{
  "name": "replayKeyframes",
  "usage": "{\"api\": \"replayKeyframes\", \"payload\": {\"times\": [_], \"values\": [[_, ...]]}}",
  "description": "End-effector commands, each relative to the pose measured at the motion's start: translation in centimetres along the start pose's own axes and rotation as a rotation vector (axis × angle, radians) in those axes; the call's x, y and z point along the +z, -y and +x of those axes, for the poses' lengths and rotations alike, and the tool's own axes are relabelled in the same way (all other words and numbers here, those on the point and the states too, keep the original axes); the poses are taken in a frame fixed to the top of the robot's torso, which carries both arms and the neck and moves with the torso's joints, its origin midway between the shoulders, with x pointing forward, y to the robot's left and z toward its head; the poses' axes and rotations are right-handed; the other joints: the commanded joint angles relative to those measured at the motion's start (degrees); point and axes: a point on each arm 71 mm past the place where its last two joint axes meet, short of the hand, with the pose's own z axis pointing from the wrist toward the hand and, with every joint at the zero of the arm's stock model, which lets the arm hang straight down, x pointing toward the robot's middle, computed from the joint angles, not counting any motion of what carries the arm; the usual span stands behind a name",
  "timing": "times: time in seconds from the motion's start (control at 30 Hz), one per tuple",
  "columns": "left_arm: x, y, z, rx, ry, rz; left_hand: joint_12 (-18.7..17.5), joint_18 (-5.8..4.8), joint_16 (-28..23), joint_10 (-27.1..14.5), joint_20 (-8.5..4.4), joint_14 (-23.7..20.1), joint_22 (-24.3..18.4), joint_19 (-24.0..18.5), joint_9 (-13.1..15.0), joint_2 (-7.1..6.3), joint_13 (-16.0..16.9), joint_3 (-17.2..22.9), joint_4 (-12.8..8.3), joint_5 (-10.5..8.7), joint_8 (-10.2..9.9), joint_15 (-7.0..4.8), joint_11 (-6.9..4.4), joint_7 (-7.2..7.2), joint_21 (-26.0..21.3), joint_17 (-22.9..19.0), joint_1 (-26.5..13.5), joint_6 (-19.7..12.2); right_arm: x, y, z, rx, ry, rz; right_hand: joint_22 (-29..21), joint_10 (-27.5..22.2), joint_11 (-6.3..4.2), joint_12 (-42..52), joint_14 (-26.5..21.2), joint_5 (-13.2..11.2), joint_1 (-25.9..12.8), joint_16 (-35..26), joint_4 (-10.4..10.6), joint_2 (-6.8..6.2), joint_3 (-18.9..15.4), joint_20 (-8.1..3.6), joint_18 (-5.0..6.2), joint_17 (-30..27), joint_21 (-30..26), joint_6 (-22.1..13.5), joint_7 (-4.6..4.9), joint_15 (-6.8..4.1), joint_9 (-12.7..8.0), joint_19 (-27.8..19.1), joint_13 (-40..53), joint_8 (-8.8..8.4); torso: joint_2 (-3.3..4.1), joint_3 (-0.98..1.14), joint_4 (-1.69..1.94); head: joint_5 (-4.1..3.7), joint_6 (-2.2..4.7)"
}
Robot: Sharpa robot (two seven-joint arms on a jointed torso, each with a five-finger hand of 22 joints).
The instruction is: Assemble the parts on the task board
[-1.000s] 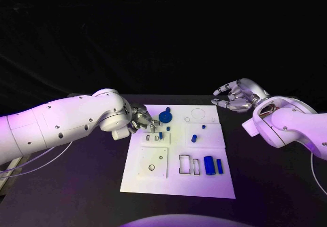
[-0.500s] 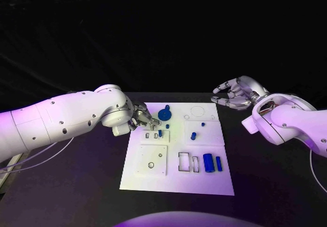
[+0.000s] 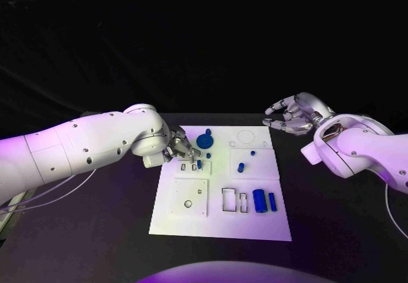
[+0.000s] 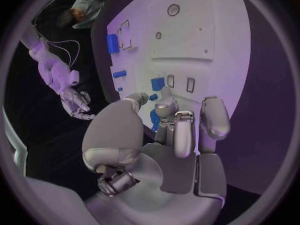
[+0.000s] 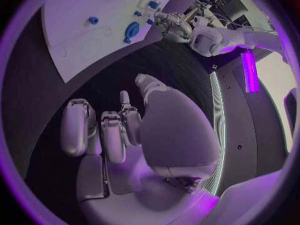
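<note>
On the counter (image 3: pixel 340 236), board (image 3: pixel 223 227) sits centre. Left robot hand (image 3: pixel 180 151) is over its far-left corner, fingers nearly shut but empty, above a small blue part (image 4: pixel 155 119), long axis roughly upright, already in a slot beneath it. Right robot hand (image 3: pixel 293 117) hangs off the far-right corner, fingers apart, empty. Left is clearly nearer; likely a short reach to the blue part.

No text, label, number or sign can be read anywhere here.
</note>
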Motion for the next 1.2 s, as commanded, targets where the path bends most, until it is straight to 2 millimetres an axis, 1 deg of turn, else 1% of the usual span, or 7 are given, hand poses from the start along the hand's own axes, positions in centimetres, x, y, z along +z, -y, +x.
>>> {"api": "replayKeyframes", "payload": {"times": [0.03,0.33,0.43,0.63,0.93,1.07,1.2], "values": [[0.16,0.33,0.19,0.022,-0.020,-0.002,-0.01,-0.46,0.20,-0.29,0.28,5.85,0.05,-0.11,-0.20,-0.01,0.06,0.53,0.00,-0.31,-0.53,0.34,0.23,-0.05,-0.37,15.08,-0.35,-0.48,0.03,-0.10,0.15,-0.013,-0.015,-0.007,2.76,-0.31,-0.22,-0.36,5.59,0.30,-0.16,-0.38,0.06,-0.51,0.45,-0.18,0.73,13.61,-0.43,-0.08,0.07,-0.33,0.09,-0.40,3.48,0.26,0.03,0.05,0.00,-0.01,-0.15],[0.47,0.88,0.44,0.042,-0.035,0.001,0.01,-0.45,0.20,-0.37,0.42,5.85,0.06,-0.15,-0.54,-0.08,0.07,0.70,-0.01,-1.13,-1.08,0.49,0.39,0.10,-0.42,15.08,-0.66,-0.42,0.09,-0.16,0.26,-0.017,-0.021,-0.009,2.69,-0.37,-0.21,-0.42,5.58,0.28,-0.27,-0.40,0.09,-0.57,0.46,-0.18,0.76,13.58,-0.54,-0.10,0.08,-0.33,0.10,-0.46,3.42,0.27,0.05,0.08,0.03,-0.05,-0.27],[0.54,1.05,0.51,0.053,-0.036,0.002,-0.02,-0.44,0.20,-0.45,0.47,5.85,0.06,-0.18,-0.64,-0.08,0.04,0.89,-0.11,-1.38,-1.23,0.53,0.41,0.10,-0.44,15.08,-0.46,-0.35,0.14,-0.18,0.33,-0.019,-0.024,-0.009,2.67,-0.39,-0.20,-0.45,5.56,0.12,-0.45,-0.43,0.14,-0.63,0.47,-0.18,0.76,13.51,-0.59,-0.12,0.08,-0.32,0.12,-0.48,3.40,0.29,0.05,0.06,0.03,-0.09,-0.44],[0.63,1.16,0.57,0.066,-0.043,-0.002,-0.07,-0.43,0.20,-0.54,0.52,5.85,0.07,-0.21,-0.72,-0.09,-0.02,1.14,-0.16,-1.59,-1.36,0.56,0.41,0.10,-0.47,15.08,-0.09,-0.22,0.19,-0.23,0.43,-0.025,-0.030,-0.010,2.65,-0.39,-0.20,-0.45,5.56,0.08,-0.51,-0.44,0.15,-0.64,0.48,-0.18,0.77,13.49,-0.62,-0.13,0.08,-0.32,0.12,-0.50,3.40,0.30,0.01,0.16,0.00,0.00,-0.70],[0.75,1.21,0.62,0.080,-0.057,-0.009,-0.10,-0.39,0.20,-0.82,0.62,5.85,0.07,-0.34,-0.88,-0.08,-0.04,2.04,-0.23,-1.73,-1.66,0.61,0.44,0.10,-0.58,15.08,1.18,0.02,0.19,-0.20,0.45,-0.028,-0.033,-0.010,2.22,-0.69,-0.20,-0.76,5.42,-0.30,-0.78,-0.67,0.15,-0.67,0.56,-0.17,0.92,12.97,-1.23,-0.21,0.08,-0.32,0.14,-0.84,3.04,0.32,0.04,0.08,-0.08,-0.12,-0.91],[0.76,1.26,0.64,0.091,-0.059,-0.008,-0.17,-0.38,0.20,-0.94,0.63,5.85,0.08,-0.39,-0.88,0.03,-0.14,2.52,-0.26,-1.78,-1.68,0.60,0.41,0.05,-0.62,15.08,1.84,0.21,0.21,-0.23,0.50,-0.028,-0.036,-0.011,2.22,-0.69,-0.20,-0.76,5.42,-0.30,-0.78,-0.67,0.15,-0.67,0.56,-0.17,0.92,12.97,-1.23,-0.21,0.08,-0.32,0.14,-0.84,3.04,0.32,0.05,0.06,-0.03,-0.34,-1.04],[0.81,1.25,0.63,0.100,-0.063,-0.011,-0.11,-0.37,0.20,-0.95,0.63,5.85,0.10,-0.41,-0.86,0.00,-0.07,2.69,-0.23,-2.04,-1.66,0.59,0.41,0.05,-0.63,15.08,2.09,0.36,0.25,-0.22,0.55,-0.029,-0.037,-0.011,2.22,-0.69,-0.20,-0.76,5.41,-0.37,-0.80,-0.67,0.15,-0.66,0.59,-0.17,0.92,12.96,-1.24,-0.22,0.08,-0.32,0.15,-0.84,3.04,0.33,0.02,0.11,0.04,-0.25,-1.16]]}}
